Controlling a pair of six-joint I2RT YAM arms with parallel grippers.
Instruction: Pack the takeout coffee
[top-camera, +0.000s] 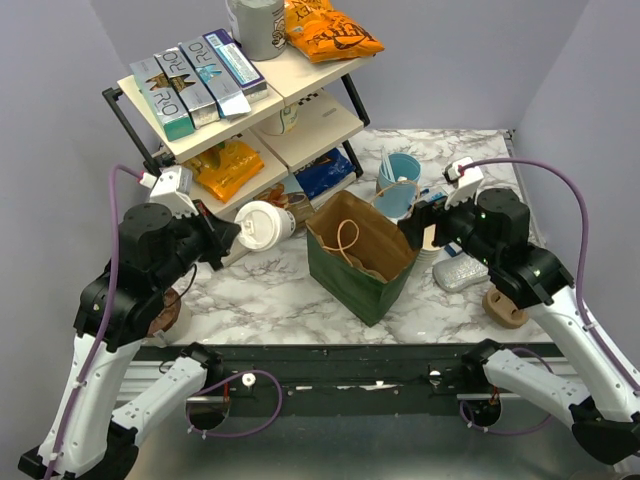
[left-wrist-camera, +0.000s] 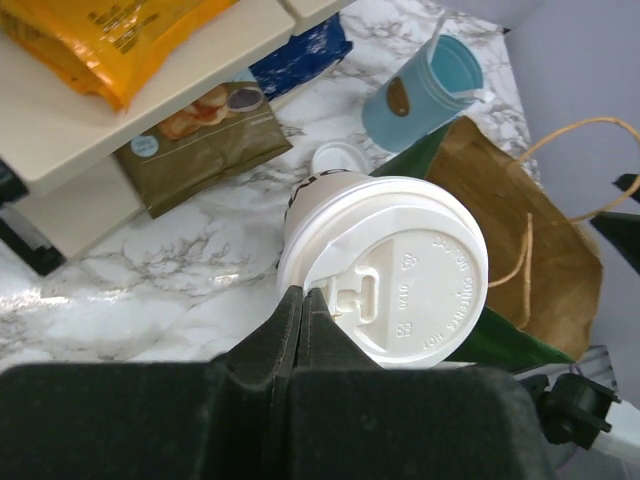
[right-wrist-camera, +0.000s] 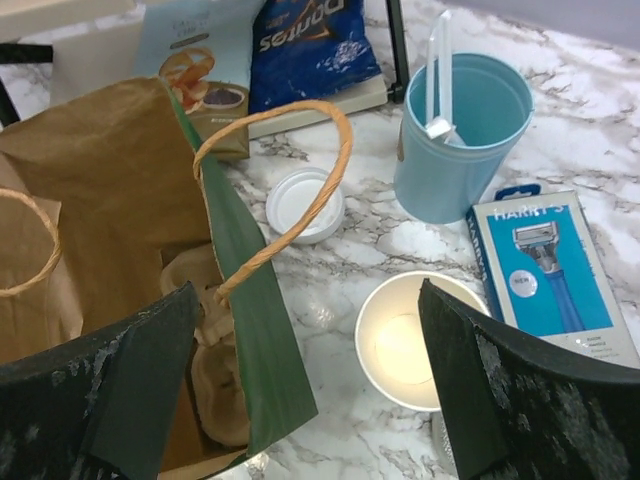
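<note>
The left gripper's (top-camera: 230, 238) jaws were shut on the lid rim of the takeout coffee (top-camera: 265, 225), held tipped just left of the paper bag (top-camera: 375, 285) and not yet inside it. The right gripper's (top-camera: 418, 222) jaws gaped wide and empty at the bag's right edge.

Marble table (top-camera: 272, 292) (lilac walls (top-camera: 480, 60))

One lidded coffee cup (top-camera: 265, 225), one green paper bag (top-camera: 371, 287), one blue cup (top-camera: 401, 172), four shelf boxes (top-camera: 198, 78).

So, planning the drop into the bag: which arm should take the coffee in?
Left. The left gripper is pinching the takeout coffee by its lid rim beside the paper bag; the right gripper is open, holding nothing.
</note>
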